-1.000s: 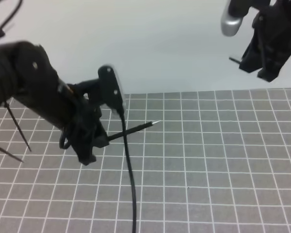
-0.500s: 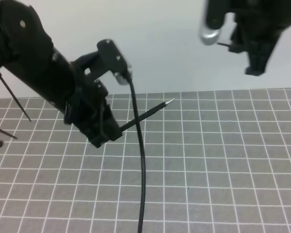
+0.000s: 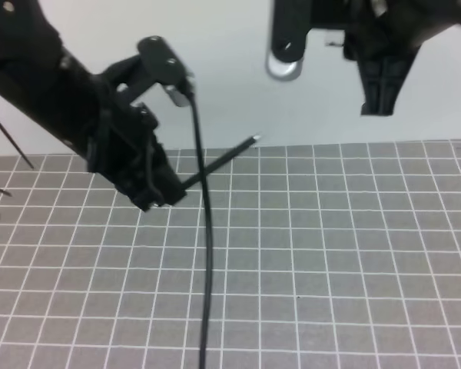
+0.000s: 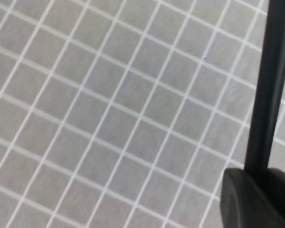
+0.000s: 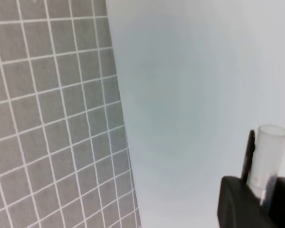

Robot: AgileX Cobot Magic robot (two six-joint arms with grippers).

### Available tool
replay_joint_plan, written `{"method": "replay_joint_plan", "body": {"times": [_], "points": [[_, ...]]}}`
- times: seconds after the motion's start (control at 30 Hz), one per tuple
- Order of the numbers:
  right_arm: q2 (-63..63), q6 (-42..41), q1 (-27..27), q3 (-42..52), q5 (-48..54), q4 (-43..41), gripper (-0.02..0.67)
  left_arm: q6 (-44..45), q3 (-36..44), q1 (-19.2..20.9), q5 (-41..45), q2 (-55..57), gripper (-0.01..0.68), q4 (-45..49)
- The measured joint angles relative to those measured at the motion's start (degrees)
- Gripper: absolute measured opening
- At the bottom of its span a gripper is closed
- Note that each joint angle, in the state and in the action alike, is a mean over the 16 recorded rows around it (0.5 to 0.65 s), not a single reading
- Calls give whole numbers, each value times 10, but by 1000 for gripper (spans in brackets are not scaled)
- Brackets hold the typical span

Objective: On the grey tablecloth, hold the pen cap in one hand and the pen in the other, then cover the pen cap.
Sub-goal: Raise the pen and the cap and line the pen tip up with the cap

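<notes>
You see a white table (image 3: 238, 92) carrying the grey tablecloth (image 3: 330, 269), which lies flat and shows a grid of thin white lines. Its far edge runs straight across the exterior view, leaving bare white surface beyond it.

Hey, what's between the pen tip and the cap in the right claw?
Nothing. In the high view the pen tip points up-right toward the right claw; only bare white backdrop lies between. The cap shows in the right wrist view.

blk pen (image 3: 219, 164), grey white-grid tablecloth (image 3: 330, 254)
</notes>
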Motion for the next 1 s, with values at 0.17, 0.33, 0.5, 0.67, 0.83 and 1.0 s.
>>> {"method": "replay_joint_plan", "body": {"times": [0.17, 0.33, 0.5, 0.67, 0.83, 1.0], "points": [[-10, -27, -32, 0, 35, 94, 2, 7, 0, 16, 0, 0, 43, -8], [-14, -68, -92, 0, 67, 230, 0, 18, 0, 23, 0, 0, 43, -21], [-11, -92, -161, 3, 87, 342, -2, 49, 0, 9, -1, 0, 43, -26], [-7, -101, -213, 22, 89, 387, -3, 90, -1, -22, -28, 0, 43, 3], [-4, -99, -240, 64, 89, 382, -4, 125, -1, -55, -79, 1, 43, 68], [-2, -98, -247, 121, 89, 380, -4, 142, -1, -78, -135, 5, 43, 136]]}}
